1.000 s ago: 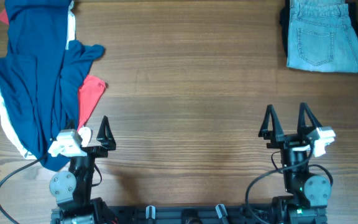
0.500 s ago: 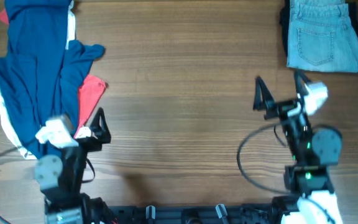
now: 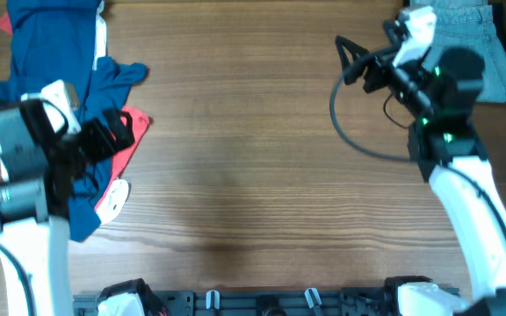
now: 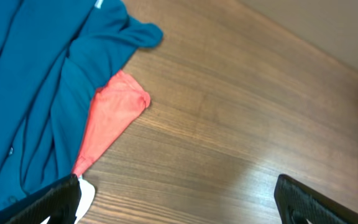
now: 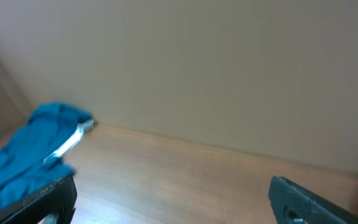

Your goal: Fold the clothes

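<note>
"Which pincer is nearer?"

"My left pincer [image 4: 176, 186], released, above the blue shirt [image 3: 51, 53], which runs along the counter's [image 3: 253, 175] left edge from the far-left corner. My right pincer [image 5: 173, 186], released too, is well apart."

no readable text, labels or signs

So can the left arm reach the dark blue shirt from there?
Probably yes: the left gripper hangs well above the edge of the dark blue shirt, jaws open, with nothing in between.
</note>
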